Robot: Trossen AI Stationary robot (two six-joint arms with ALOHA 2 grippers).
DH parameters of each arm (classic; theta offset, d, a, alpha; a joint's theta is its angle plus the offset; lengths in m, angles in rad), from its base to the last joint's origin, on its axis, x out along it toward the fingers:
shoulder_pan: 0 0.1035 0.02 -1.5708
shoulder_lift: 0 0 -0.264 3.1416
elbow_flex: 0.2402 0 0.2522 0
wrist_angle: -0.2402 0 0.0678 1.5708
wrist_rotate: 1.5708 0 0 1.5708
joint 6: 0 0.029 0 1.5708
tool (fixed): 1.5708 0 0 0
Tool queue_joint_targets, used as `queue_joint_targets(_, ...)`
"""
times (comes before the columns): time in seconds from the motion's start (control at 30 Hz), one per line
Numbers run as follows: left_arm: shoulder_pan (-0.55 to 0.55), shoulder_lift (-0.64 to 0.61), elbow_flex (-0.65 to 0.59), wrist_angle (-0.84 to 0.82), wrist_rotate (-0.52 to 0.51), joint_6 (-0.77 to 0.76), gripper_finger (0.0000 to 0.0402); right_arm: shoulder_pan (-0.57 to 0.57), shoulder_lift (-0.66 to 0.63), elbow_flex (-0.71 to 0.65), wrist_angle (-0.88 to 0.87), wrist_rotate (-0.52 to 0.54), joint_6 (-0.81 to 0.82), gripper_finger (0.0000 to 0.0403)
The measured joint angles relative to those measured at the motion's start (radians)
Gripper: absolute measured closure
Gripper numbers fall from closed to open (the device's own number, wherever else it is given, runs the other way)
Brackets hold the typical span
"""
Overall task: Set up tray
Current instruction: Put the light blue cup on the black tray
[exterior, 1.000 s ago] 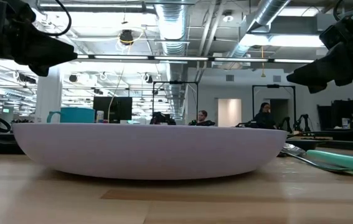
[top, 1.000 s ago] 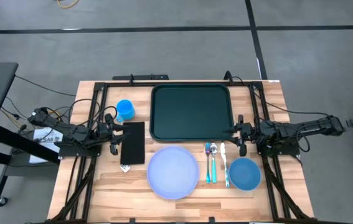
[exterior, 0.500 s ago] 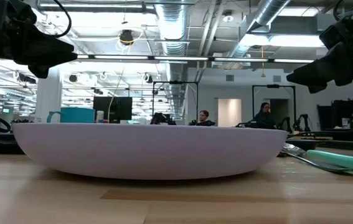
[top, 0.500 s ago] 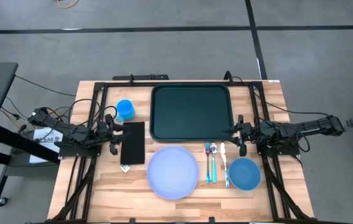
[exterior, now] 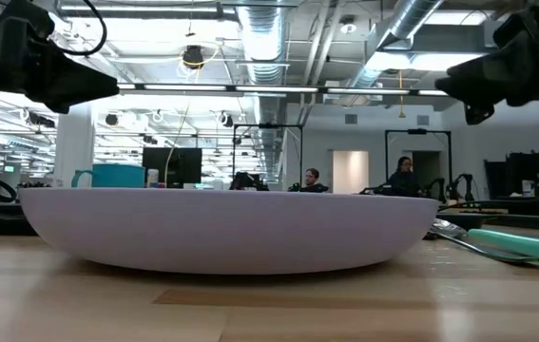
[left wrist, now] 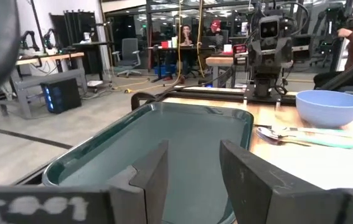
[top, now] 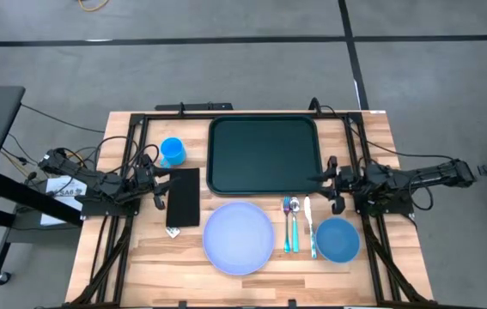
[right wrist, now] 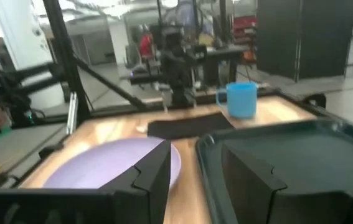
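Since a moment ago the right gripper (top: 331,183) has risen a little and now sits at the right front corner of the large dark green rectangular plastic tray (top: 264,154), its dark fingers (right wrist: 251,168) parted and holding nothing; the left gripper (top: 159,184) stays put at the opposite side, over the edge of the flat black rectangle (top: 183,196), fingers (left wrist: 244,168) likewise spread and empty. That tray lies bare at the far middle of the wooden table (top: 140,249), between the two arms. Nearer me sit a pale lilac round plate (top: 239,238), a fork, spoon and knife with teal handles (top: 299,225), and a blue bowl (top: 337,239); a blue mug (top: 172,152) stands left of the tray. From table height the plate (exterior: 231,228) hides the tray entirely, and both arms show only as dark shapes cut off at the top corners.
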Motion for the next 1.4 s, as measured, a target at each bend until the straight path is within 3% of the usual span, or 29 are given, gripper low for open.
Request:
queue_joint_targets(0.17,0.000,0.000,0.000,0.000,0.017,-0.017,0.0269,-0.012,0.000,0.000,0.025,0.005,0.001,0.0269)
queue_joint_targets(0.3,0.000,0.000,0.006,-0.006,0.102,-0.013,0.0269,-0.018,0.000,0.000,0.037,0.004,0.062,0.0270)
queue_joint_targets(0.53,0.000,0.038,0.147,-0.215,0.171,-0.178,0.0269,-0.018,0.000,0.000,0.038,0.004,0.079,0.0270)
queue_joint_targets(0.73,0.001,0.190,0.325,-0.473,0.171,-0.318,0.0269,-0.054,0.014,0.002,0.035,0.038,0.078,0.0269)
queue_joint_targets(0.97,0.011,0.478,0.548,-0.750,0.229,-0.407,0.0269,-0.128,0.056,0.017,0.028,0.033,0.079,0.0269)
queue_joint_targets(1.13,0.052,0.688,0.684,-0.829,0.337,-0.353,0.0269,-0.141,0.197,0.120,-0.012,-0.020,0.077,0.0269)
queue_joint_targets(1.4,0.123,0.890,0.768,-0.868,0.400,-0.193,0.0269,-0.120,0.549,0.431,-0.370,-0.186,-0.038,0.0269)
